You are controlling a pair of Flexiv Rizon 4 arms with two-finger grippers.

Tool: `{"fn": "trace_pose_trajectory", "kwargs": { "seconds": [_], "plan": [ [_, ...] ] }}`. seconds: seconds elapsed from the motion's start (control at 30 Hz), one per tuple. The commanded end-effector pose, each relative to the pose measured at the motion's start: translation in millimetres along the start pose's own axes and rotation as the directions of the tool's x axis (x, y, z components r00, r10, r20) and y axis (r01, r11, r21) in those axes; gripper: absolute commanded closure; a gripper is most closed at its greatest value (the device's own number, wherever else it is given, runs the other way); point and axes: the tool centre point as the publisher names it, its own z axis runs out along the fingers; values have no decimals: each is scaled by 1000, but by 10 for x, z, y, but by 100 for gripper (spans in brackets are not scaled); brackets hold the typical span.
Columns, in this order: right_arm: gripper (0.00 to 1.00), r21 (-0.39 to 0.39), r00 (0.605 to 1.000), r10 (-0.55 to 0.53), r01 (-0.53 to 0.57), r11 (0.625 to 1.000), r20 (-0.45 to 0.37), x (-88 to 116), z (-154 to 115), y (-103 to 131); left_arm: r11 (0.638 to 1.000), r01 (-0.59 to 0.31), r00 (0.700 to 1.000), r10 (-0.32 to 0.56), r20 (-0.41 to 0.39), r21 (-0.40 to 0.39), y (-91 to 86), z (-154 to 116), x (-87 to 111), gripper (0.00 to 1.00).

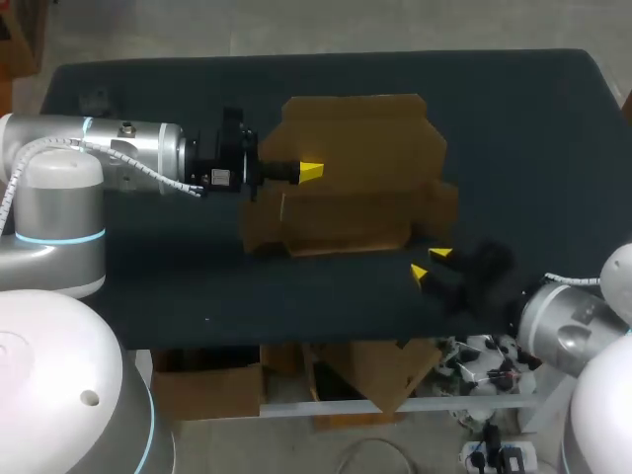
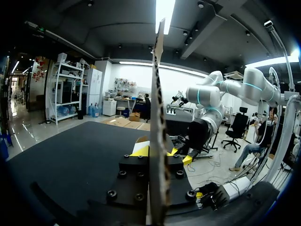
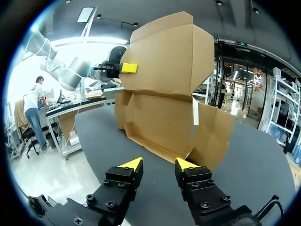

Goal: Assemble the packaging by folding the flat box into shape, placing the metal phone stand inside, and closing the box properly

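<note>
A brown cardboard box (image 1: pixel 351 178), partly folded, stands in the middle of the dark table. Its tall back panel is upright, and lower walls and flaps spread toward the front. My left gripper (image 1: pixel 309 172) is shut on the upright panel's left edge. In the left wrist view that panel (image 2: pixel 159 94) runs edge-on between the yellow fingertips (image 2: pixel 140 150). My right gripper (image 1: pixel 430 265) stands open and holds nothing, just off the box's front right flap (image 3: pixel 211 136). From the right wrist, the box (image 3: pixel 164 94) rises ahead of the gripper (image 3: pixel 159 164). I see no phone stand.
The dark table cloth (image 1: pixel 148 276) lies bare to the left, right and front of the box. A small dim object (image 1: pixel 94 99) sits near the back left corner, too dark to identify. The right gripper is close to the table's front edge (image 1: pixel 326 341).
</note>
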Motion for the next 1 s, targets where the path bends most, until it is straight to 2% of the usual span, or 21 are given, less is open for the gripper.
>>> {"fn": "trace_pose_trajectory", "kwargs": {
  "seconds": [0.03, 0.07, 0.2, 0.63, 1.0],
  "plan": [
    [28, -13, 1000, -1, 1, 1000, -25, -11, -188, -54, 1000, 1, 1000, -1, -2, 0, 38, -3, -7, 100],
    [11, -15, 1000, 0, 0, 1000, -25, -23, -222, -69, 1000, 1, 1000, -1, -2, 0, 38, -3, -7, 100],
    [0, -5, 1000, -4, 4, 1000, -30, -49, -308, -112, 1000, 1, 1000, -1, -2, 0, 38, -3, -7, 100],
    [0, -19, 999, -10, 9, 1000, -40, -105, -501, -174, 1000, 1, 1000, -1, -2, 0, 38, -3, -7, 100],
    [0, -5, 998, -5, 5, 1000, -64, -164, -530, -205, 1000, 1, 1000, -1, -2, 0, 38, -3, -7, 100]
  ]
}}
